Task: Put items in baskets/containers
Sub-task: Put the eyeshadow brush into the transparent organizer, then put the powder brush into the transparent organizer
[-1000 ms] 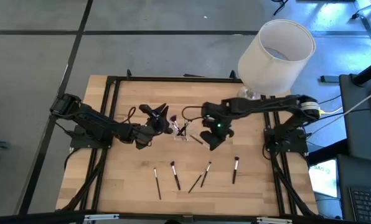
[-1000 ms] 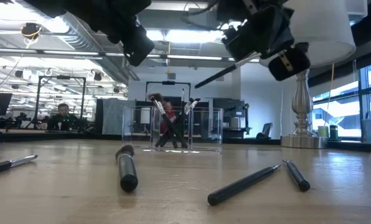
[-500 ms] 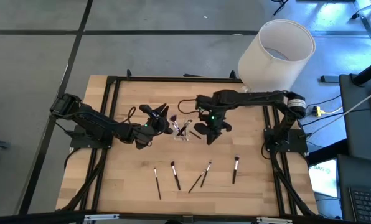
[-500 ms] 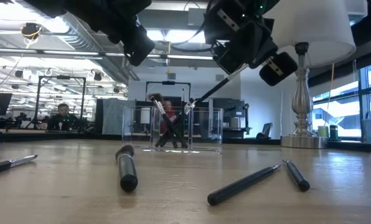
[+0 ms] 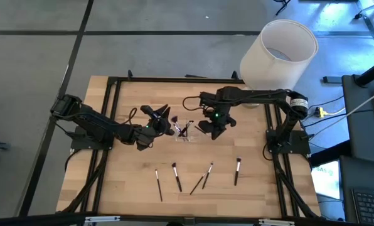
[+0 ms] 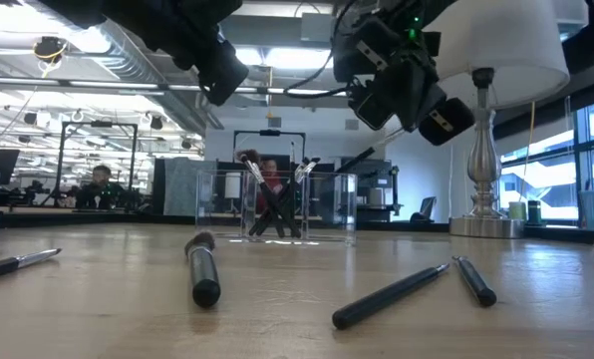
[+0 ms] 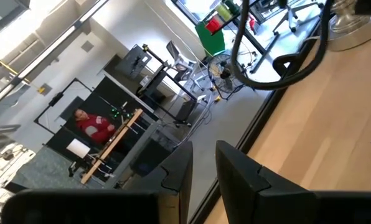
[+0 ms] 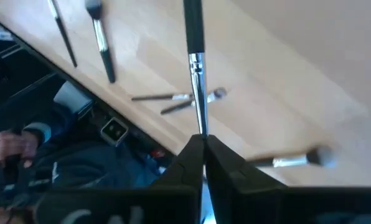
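my right claw pinches a makeup brush beside the clear cup; my left claw hovers opposite, fingers slightly parted.

A clear plastic holder stands upright mid-surface with several dark brushes leaning inside; five more brushes lie flat nearer the front edge

Five thin dark makeup brushes lie loose on the wooden table. One more dark brush is held in the air. One small clear plastic cup holds several brushes, too bunched to count. One big white lampshade stands nearby.
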`<state>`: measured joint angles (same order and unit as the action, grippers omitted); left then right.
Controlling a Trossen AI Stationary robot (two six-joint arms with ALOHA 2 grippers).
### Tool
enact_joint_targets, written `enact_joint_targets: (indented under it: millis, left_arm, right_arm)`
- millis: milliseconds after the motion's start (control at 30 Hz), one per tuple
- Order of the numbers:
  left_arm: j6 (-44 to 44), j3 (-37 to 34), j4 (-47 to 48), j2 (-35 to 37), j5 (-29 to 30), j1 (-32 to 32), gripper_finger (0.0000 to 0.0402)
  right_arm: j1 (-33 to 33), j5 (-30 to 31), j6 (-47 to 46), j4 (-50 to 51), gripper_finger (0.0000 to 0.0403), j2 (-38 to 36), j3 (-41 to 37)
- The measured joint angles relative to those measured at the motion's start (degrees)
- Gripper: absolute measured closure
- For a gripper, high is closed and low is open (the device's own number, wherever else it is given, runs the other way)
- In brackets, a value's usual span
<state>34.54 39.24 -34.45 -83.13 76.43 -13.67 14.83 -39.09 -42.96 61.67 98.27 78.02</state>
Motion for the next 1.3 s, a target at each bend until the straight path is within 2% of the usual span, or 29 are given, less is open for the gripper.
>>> enact_joint_targets:
  millis: [300, 467, 567, 733, 833, 933, 1033, 1167, 1300]
  left_arm:
    - [-0.80, 0.00, 0.01, 0.00, -0.02, -0.15, 0.0336]
    - [-0.80, 0.00, 0.77, 0.00, 0.20, -0.87, 0.0336]
    - [-0.84, 0.00, 2.37, 0.00, 0.62, -1.34, 0.0336]
    - [-3.36, 0.00, 5.27, 0.00, 0.82, -1.72, 0.0336]
    - [-5.19, -0.01, 6.50, 0.00, 0.70, -1.73, 0.0336]
    - [-7.49, 0.00, 7.66, -0.02, 0.59, -1.95, 0.0336]
    - [-8.87, 0.00, 8.22, -0.02, 0.54, -2.83, 0.0336]
    - [-8.91, -0.02, 6.28, -0.04, 0.42, -4.06, 0.0336]
    - [-7.79, 0.00, 2.96, -0.04, -1.36, -4.82, 0.0336]
  right_arm:
    - [0.02, 2.32, -0.99, -7.74, 0.0348, -0.01, 0.00]
    - [-0.66, 9.08, 0.81, -14.13, 0.0331, -0.77, 0.00]
    - [-2.88, 16.67, 6.65, -12.14, 0.0331, -2.71, 0.00]
    - [-12.96, 37.42, 8.00, -7.48, 0.0338, -8.36, 0.00]
    - [-20.66, 48.14, 0.80, -3.00, 0.0341, -11.42, -0.30]
    - [-27.64, 54.17, -11.54, 1.85, 0.0340, -13.45, -3.23]
    - [-32.94, 53.83, -24.74, 3.71, 0.0330, -14.73, -8.93]
    - [-37.74, 46.08, -37.33, 1.60, 0.0300, -15.22, -16.60]
    - [-40.08, 38.66, -44.23, -0.44, 0.0252, -15.22, -22.31]
